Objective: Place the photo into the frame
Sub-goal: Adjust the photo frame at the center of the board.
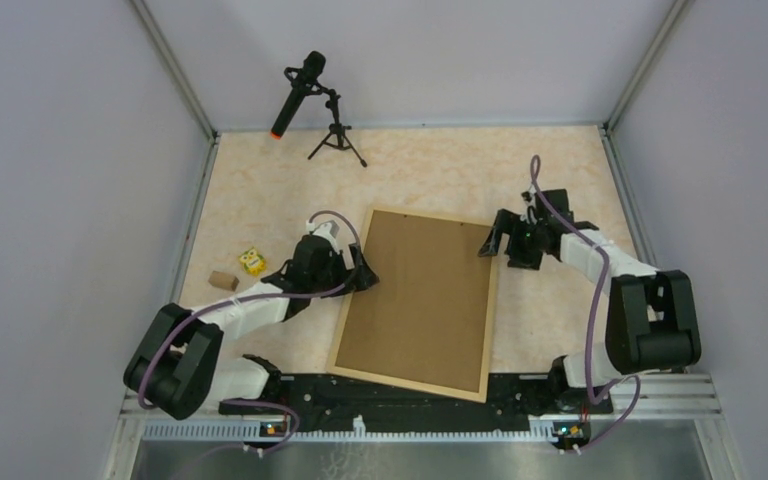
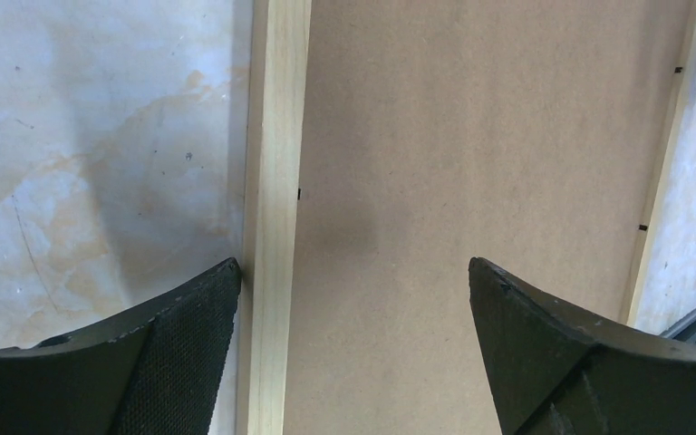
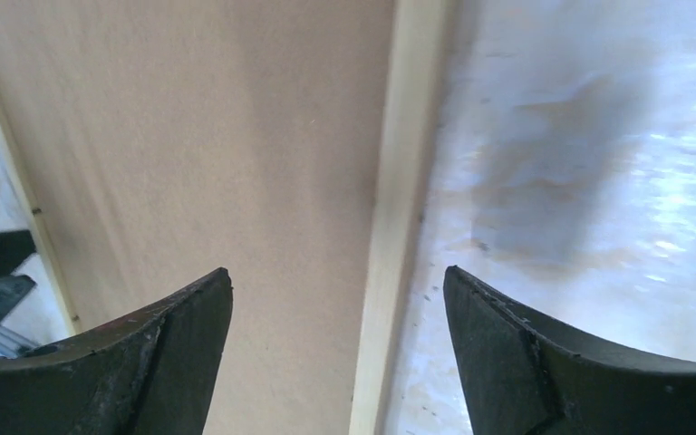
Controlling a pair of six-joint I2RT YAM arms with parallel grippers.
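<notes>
Straddling opposite rails of the frame [image 2: 276, 136], left fingers [image 2: 163, 344] and right fingers [image 3: 163, 344] are held spread, nothing pinched; a frame grasp is judged pending, closure on both rails required.

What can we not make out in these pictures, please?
- Photo: in no view; possibly under the backing board, which fills the frame.
- Yellow item: top view, too small to identify.
- Left gripper, right gripper: wrist views cut the fingers off below; rail contact unclear.
</notes>
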